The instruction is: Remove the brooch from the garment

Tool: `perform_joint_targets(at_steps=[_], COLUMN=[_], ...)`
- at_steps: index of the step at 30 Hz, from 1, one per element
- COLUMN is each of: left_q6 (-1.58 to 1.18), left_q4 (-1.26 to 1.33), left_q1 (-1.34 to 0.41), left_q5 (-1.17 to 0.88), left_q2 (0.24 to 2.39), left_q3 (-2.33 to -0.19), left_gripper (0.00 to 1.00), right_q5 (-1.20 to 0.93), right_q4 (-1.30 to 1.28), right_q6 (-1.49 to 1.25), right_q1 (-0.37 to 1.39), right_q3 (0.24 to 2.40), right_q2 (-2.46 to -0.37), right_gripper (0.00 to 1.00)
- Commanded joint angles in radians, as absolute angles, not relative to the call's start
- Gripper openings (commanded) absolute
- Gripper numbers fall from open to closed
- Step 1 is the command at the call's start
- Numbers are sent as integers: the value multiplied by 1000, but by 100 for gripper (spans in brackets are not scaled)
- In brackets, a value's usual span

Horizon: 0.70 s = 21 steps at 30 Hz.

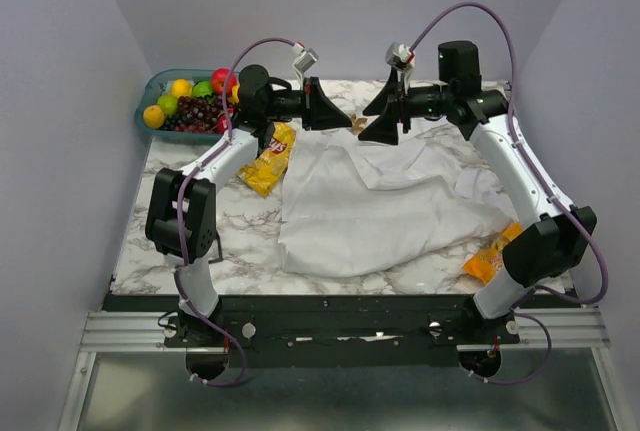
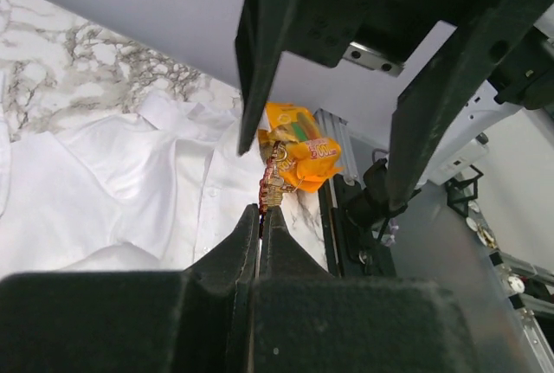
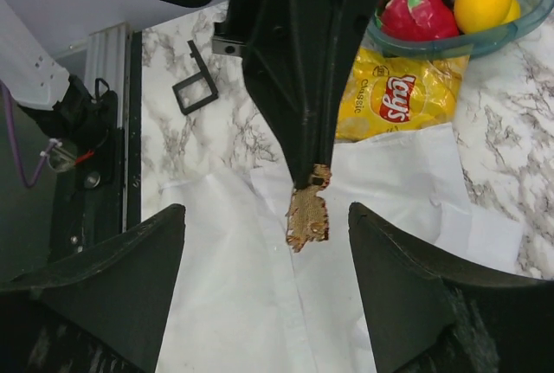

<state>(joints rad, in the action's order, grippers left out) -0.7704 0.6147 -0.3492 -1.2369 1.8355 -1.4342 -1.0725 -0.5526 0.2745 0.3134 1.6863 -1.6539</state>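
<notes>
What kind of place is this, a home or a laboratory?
Probably a robot test booth, not a home: plain walls enclose a marble-patterned table, two arms are bolted to a metal frame, and the white shirt and fruit bowl look like staged props.

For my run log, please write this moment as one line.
left gripper: shut on brooch | right gripper: open, facing brooch, not touching | brooch: hanging above garment, apparently detached

light: bright, even | shadows: soft | garment (image 2: 104, 183): slightly washed out | wrist-view foreground: dark, blurred
</notes>
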Motion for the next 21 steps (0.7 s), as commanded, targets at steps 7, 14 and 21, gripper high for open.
perform_joint_targets(at_steps=[7, 14, 21], left_q6=[-948, -945, -933], left_q4=[865, 874, 868], left_q1=[-347, -348, -351], left_q5=[-1281, -1281, -1282], left_q2=[1864, 1855, 1850], left_q3=[-1443, -1424, -1422], left_gripper=[0, 0, 0], right_q5=[-1045, -1061, -1098], right_q4=[-696, -673, -629], right_q6=[394, 351, 273], right_q1=[314, 316, 314], right_q3=[1713, 1749, 1753], right_q2=[-1612, -1646, -1661], right_gripper=[81, 67, 60])
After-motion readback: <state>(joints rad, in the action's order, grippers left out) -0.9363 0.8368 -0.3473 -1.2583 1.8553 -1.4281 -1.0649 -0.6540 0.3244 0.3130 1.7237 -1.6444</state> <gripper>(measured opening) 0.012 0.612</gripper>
